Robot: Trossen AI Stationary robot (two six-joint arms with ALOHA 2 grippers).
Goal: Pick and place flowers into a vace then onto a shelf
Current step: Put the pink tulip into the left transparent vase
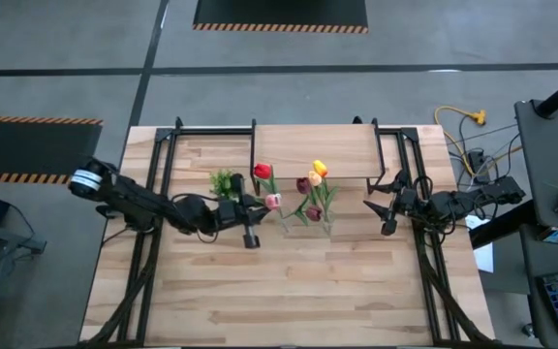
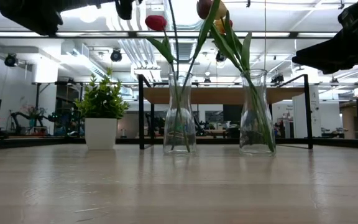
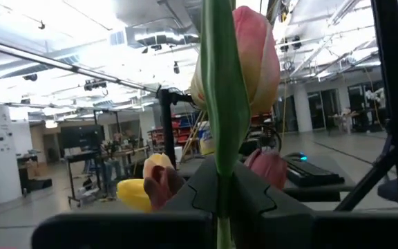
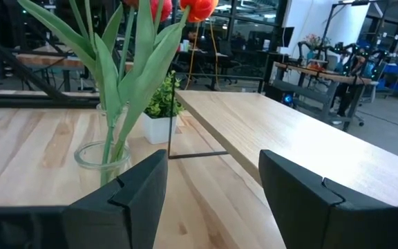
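High view first: we see the left pincer [image 1: 251, 215] out over the middle of the worktop [image 1: 289, 291], beside the left glass vase [image 1: 284, 222] and just in front of the small potted plant [image 1: 224, 182]. Its fingers are pressed together on the stem of a pink tulip [image 1: 273, 201], whose head lies between the pincer and that vase. In the left wrist view the same pink tulip [image 3: 251, 62] stands upright between the dark fingers [image 3: 185, 200], its green stem pinched there.

The right pincer [image 1: 383, 210] waits on the far side of the right glass vase [image 1: 324, 226], near the shelf's front edge, with its fingers [image 4: 309, 200] spread and nothing between them.

The other flowers are already in the vases. We count a red tulip [image 1: 262, 172] over the left vase, and a yellow-orange one [image 1: 319, 169] with darker maroon heads [image 1: 303, 184] over the right vase. In the low view both vases stand upright on the worktop, the left vase [image 2: 179, 118] and the right vase [image 2: 257, 115] a little apart, with the potted plant [image 2: 101, 115] off to one side.

The shelf [image 1: 313, 150], a light-wood board on thin black legs, stands at the back of the worktop behind the vases. We see nothing on its board.
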